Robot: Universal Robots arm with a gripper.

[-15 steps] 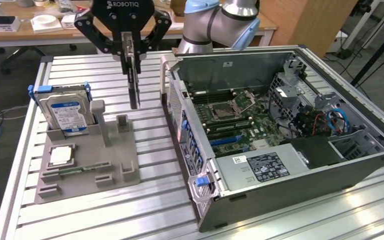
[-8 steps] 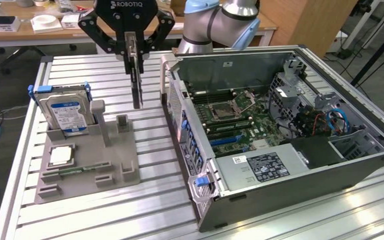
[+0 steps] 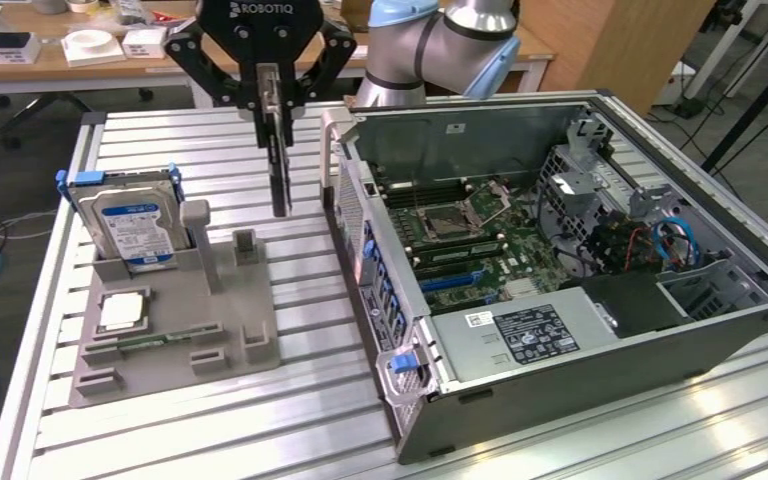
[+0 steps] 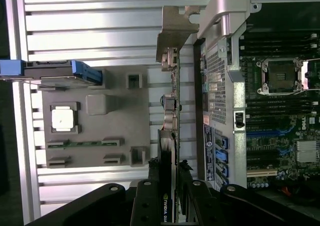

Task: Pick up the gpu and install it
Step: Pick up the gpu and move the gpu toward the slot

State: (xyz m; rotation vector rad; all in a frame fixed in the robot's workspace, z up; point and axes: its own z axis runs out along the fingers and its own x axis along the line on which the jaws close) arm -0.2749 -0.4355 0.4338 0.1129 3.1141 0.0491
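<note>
The black, two-fingered pincer is pinching the gpu, a slim, dark, rectangular circuit card, by its long edge, partway along its length. Its fingers are pressed against the card's two flat faces.

In the exterior view the card is held roughly level in the pincer with its long axis running front to back. It is seen edge-on, and it is clear of the ribbed aluminium worktop.

In the wrist view the gpu runs away from the pincer as a thin line. Its silvery metal bracket is at the far end, the one pointing toward the back of the worktop.

The card is over the bare strip of worktop between two things. On the exterior view's left is the grey moulded fixture block, which carries the silver hard drive with its blue label, a square silvery processor chip and a narrow green memory strip. On the exterior view's right is the open black-and-grey computer case.

The card hangs just beside the case's perforated rear wall, outside it. It is no longer in the fixture and not yet in the case. The green motherboard with its expansion slots lies inside the case, further toward the exterior view's right and lower than the held card. I judge that sideways offset, with the card's long axis roughly level, to be the relation that matters for seating it.
</note>
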